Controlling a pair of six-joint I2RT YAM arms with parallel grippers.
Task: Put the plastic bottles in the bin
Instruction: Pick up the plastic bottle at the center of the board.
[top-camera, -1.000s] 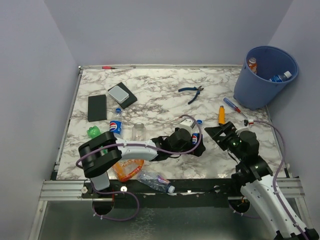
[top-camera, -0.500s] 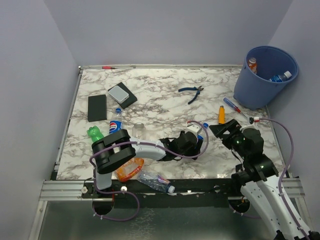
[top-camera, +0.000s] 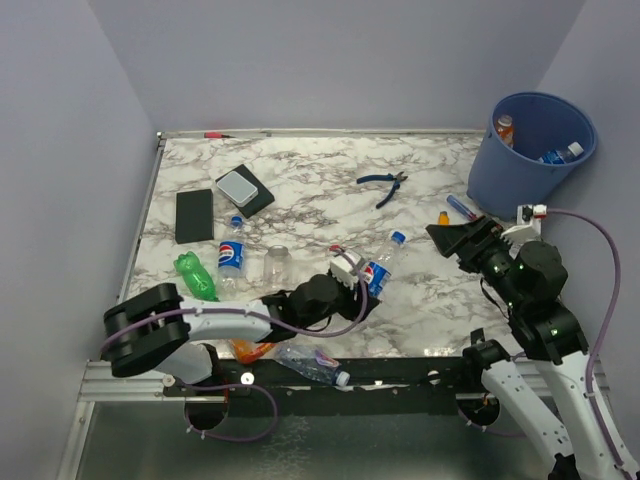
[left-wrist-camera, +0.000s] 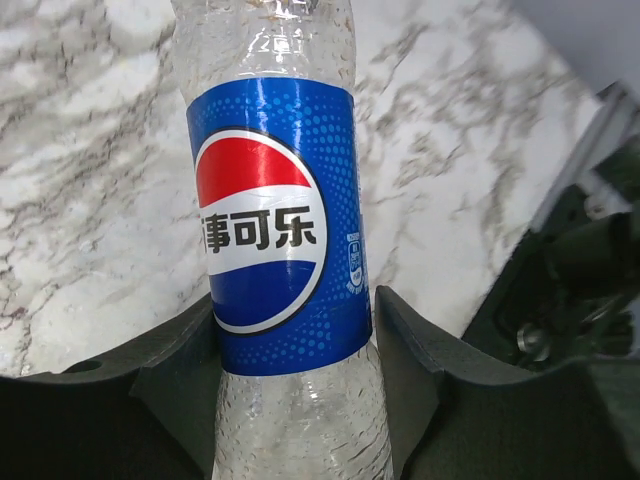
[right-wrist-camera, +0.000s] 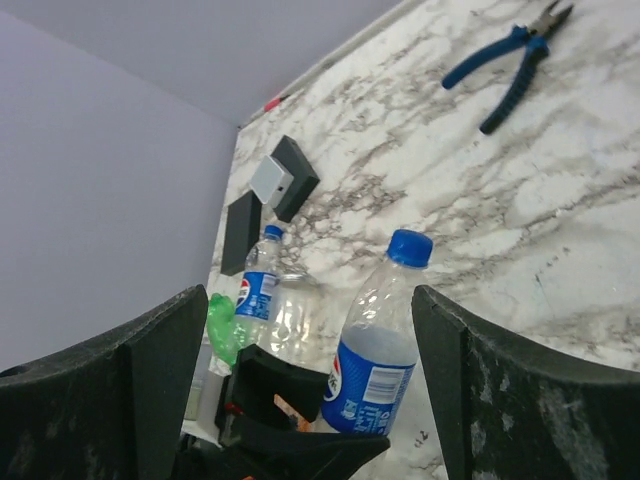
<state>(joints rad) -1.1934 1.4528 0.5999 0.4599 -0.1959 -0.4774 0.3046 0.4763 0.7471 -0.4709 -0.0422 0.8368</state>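
The left gripper (left-wrist-camera: 295, 345) is grasping a blue-labelled bottle (left-wrist-camera: 275, 220) close to the middle of the desk, its fingers (left-wrist-camera: 175, 375) pressing on both sides of the clear body at the lower end of the label. In the top view this bottle is tilting, its blue cap pointing toward the far right corner. The right gripper (top-camera: 452, 237) is hanging released, jaws standing wide apart with nothing between them, near the right edge of the desk (top-camera: 300, 160) and just beside the orange-handled screwdriver (top-camera: 443, 217). The bin (top-camera: 510, 185) is standing at the far right corner and is holding an orange-tinted bottle (top-camera: 505, 128) and a white-capped bottle (top-camera: 560, 154). Toward the near left corner a second blue-labelled bottle (top-camera: 232, 252), a clear bottle (top-camera: 277, 263) and a green bottle (top-camera: 193, 275) are lying close together. At the near edge an orange bottle (top-camera: 252, 348) is showing partly under the left arm, with a crumpled clear bottle (top-camera: 312, 363) just beside it. Blue-handled pliers (top-camera: 382, 183) are lying toward the far edge, and a flat black slab (top-camera: 194, 215) and a grey-topped black box (top-camera: 243, 190) are lying near the left edge
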